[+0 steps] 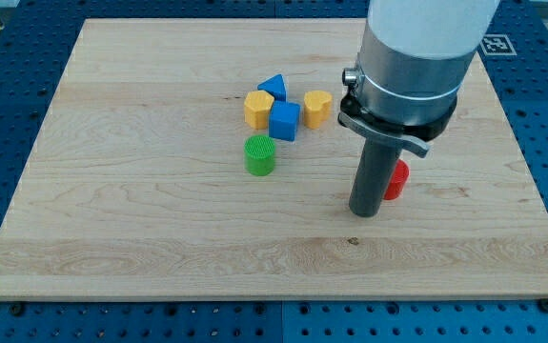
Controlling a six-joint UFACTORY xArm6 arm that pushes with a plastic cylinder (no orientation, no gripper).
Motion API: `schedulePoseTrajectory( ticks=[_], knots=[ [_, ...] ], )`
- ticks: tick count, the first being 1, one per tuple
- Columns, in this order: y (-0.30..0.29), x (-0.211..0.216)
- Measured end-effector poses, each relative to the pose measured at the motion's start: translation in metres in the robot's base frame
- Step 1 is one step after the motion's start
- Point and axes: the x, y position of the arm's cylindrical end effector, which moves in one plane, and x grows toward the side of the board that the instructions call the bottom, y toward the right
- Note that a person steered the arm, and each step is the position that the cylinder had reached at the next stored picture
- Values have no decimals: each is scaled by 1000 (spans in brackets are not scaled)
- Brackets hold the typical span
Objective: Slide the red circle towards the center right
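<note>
The red circle (398, 179) lies on the wooden board (140, 219), right of the middle, mostly hidden behind the rod. My tip (365, 212) rests on the board just left of and slightly below the red circle, touching or nearly touching it. The arm's large grey body fills the view's top right.
A cluster sits above the board's middle: a yellow hexagon (258, 109), a blue triangle (274, 88), a blue cube (284, 121) and a yellow heart (317, 108). A green cylinder (260, 155) stands just below them. A blue perforated table surrounds the board.
</note>
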Motion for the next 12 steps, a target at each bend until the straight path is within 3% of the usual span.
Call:
schedulePoseTrajectory(
  ticks=[2,5,8,10,12],
  knots=[
    [64,-14],
    [35,-42],
    [85,-99],
    [121,-88],
    [123,-131]
  ],
)
